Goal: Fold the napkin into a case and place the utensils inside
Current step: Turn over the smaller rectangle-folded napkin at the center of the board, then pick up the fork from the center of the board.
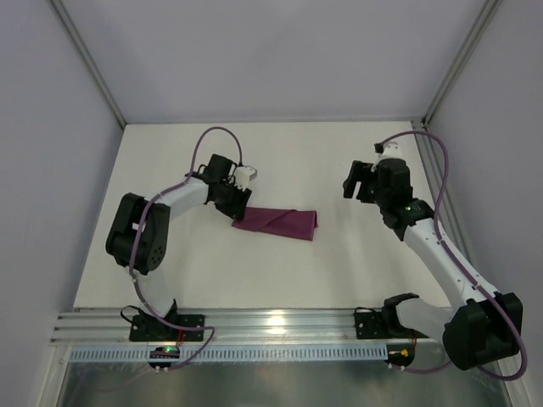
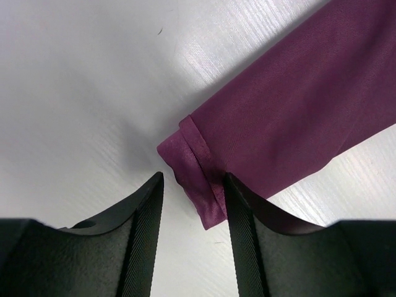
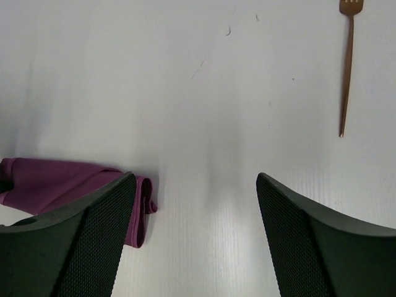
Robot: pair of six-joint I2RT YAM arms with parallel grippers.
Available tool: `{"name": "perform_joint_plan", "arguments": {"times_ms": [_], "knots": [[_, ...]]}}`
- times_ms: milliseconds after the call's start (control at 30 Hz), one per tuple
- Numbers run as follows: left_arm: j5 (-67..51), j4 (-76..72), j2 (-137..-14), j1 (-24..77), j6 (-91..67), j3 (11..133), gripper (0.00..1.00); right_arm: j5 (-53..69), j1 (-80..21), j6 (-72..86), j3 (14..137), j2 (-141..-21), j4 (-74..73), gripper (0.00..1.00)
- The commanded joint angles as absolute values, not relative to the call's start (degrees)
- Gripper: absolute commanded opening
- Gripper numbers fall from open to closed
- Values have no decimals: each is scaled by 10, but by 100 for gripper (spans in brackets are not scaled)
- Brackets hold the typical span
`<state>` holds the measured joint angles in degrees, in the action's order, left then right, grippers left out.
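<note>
Left gripper (image 2: pixel 193 179) parted – straddling case (image 2: pixel 291 117) end.

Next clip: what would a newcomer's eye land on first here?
The maroon folded napkin stands out, a narrow strip in the middle of the white table. The left gripper sits at its left end, open, with a finger on either side of the cloth's corner. The right gripper hangs open off the strip's right end, and its wrist view shows a copper fork lying alone, apart from the cloth.

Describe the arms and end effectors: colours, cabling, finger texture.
Left arm and right arm: black joint housings, white links, a mauve cable looped along each. Left end effector: black fingers, fine ribbing. The right end effector: black fingers, mesh-like grain.
</note>
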<state>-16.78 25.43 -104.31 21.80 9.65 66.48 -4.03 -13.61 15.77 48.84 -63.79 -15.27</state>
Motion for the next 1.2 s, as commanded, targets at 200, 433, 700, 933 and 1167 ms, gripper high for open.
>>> {"name": "perform_joint_plan", "arguments": {"times_ms": [200,433,700,933,1167], "knots": [[-163,229,-936,214,72,662,55,-84,-41,190,525,-665,-188,99],[-167,272,-864,194,94,669,63,-59,55,174,644,-757,-265,99],[-199,326,-809,78,164,633,65,-75,71,117,771,-928,-275,64],[-212,333,-840,18,176,627,70,-40,71,102,974,-1158,-373,48],[-215,346,-857,8,187,635,73,-68,70,94,1063,-1279,-419,50]]}}
